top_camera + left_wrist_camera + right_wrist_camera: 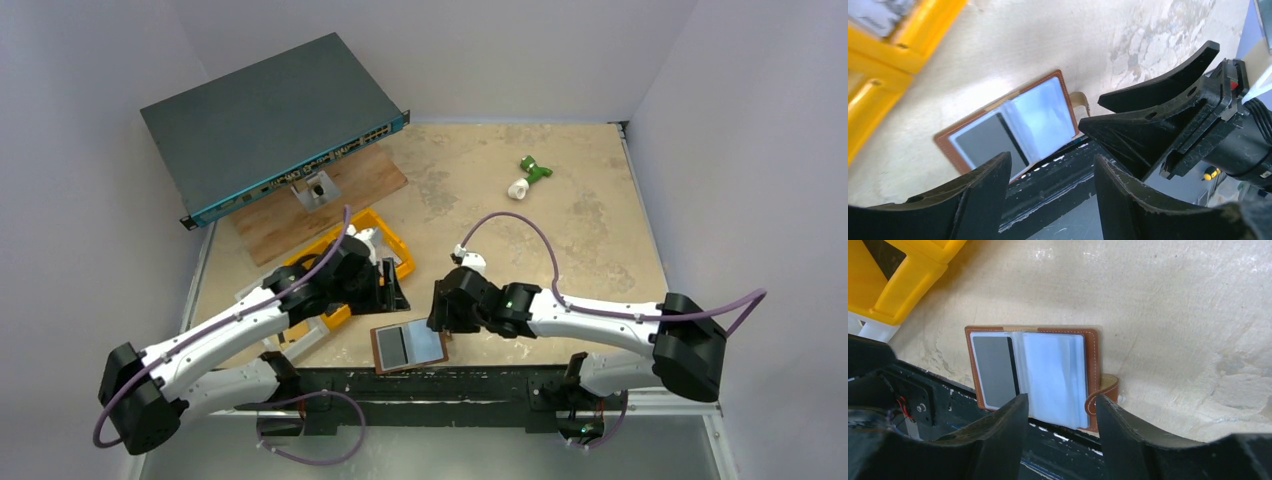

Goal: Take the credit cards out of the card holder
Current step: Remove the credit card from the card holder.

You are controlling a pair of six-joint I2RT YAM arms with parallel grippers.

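The card holder point(408, 346), a brown leather wallet, lies open and flat at the table's near edge, its snap tab point(1108, 387) to the right. Its left half holds a grey card point(993, 372); pale grey-blue cards or sleeves point(1055, 377) fan over the right half. The wallet also shows in the left wrist view point(1008, 125). My left gripper point(395, 285) is open and empty, left of and behind the wallet point(1052, 170). My right gripper point(438, 308) is open and empty, just above the wallet's right side point(1060, 405); it also shows in the left wrist view point(1168, 115).
A yellow bin point(385, 245) sits behind the left gripper. A dark network switch point(270, 120) rests on a wooden board point(300, 210) at the back left. A green and white object point(528, 175) lies at the back right. A black rail point(450, 385) runs along the near edge.
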